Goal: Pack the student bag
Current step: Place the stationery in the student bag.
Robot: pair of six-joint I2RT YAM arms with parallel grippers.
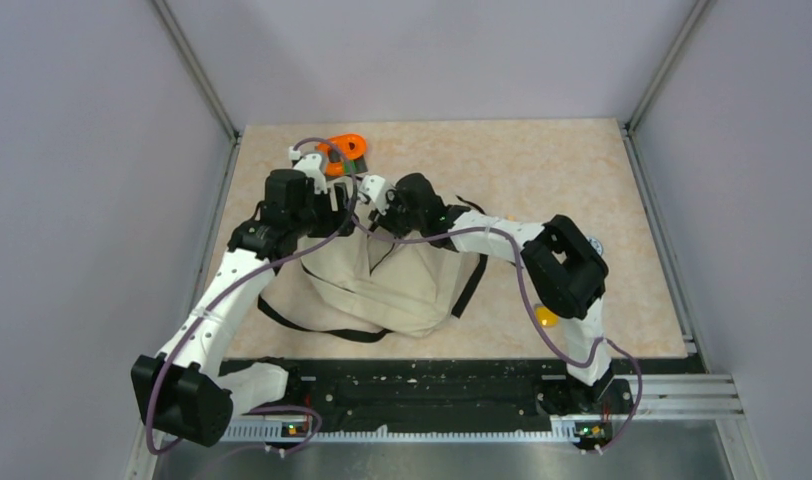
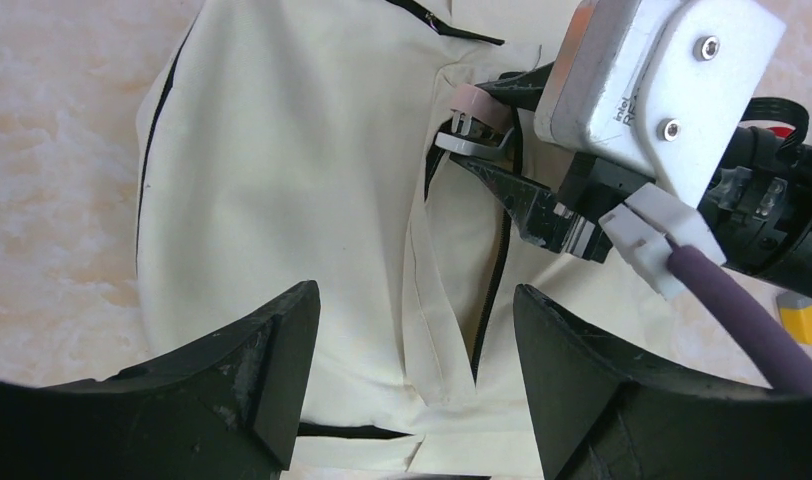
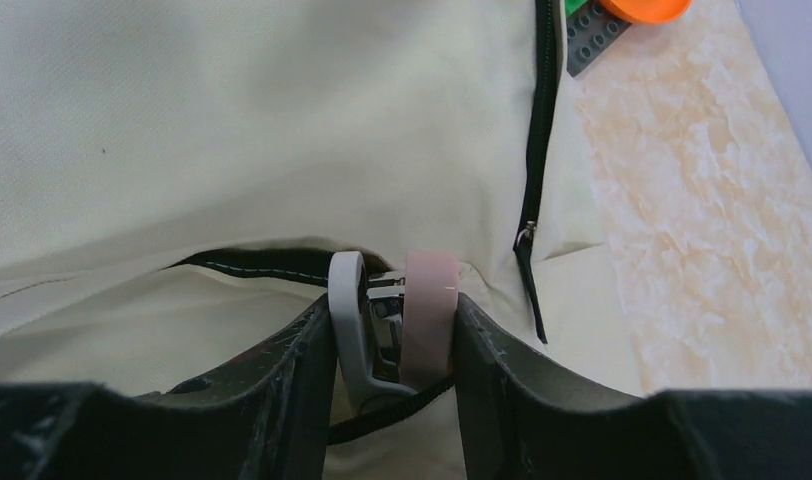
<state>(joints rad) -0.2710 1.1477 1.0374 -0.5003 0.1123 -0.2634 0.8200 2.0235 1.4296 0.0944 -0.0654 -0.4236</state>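
Beige student bag (image 1: pixel 382 290) lies beneath the wide left tool (image 2: pixel 414 300) and right tool (image 3: pixel 392 315) gripping a pink-grey object (image 3: pixel 427 310).

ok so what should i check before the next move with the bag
1. Right fingers clamped on the grey and pink item: ok.
2. Item lined up with the dark opening of the student bag: ok, at its edge, not inside.
3. Opening wide enough for the item: cannot tell.
4. Left fingers holding the opening apart: not ok, open above the fabric, gripping nothing.
5. Everything packed: not ok, orange item and yellow item lie on the table.
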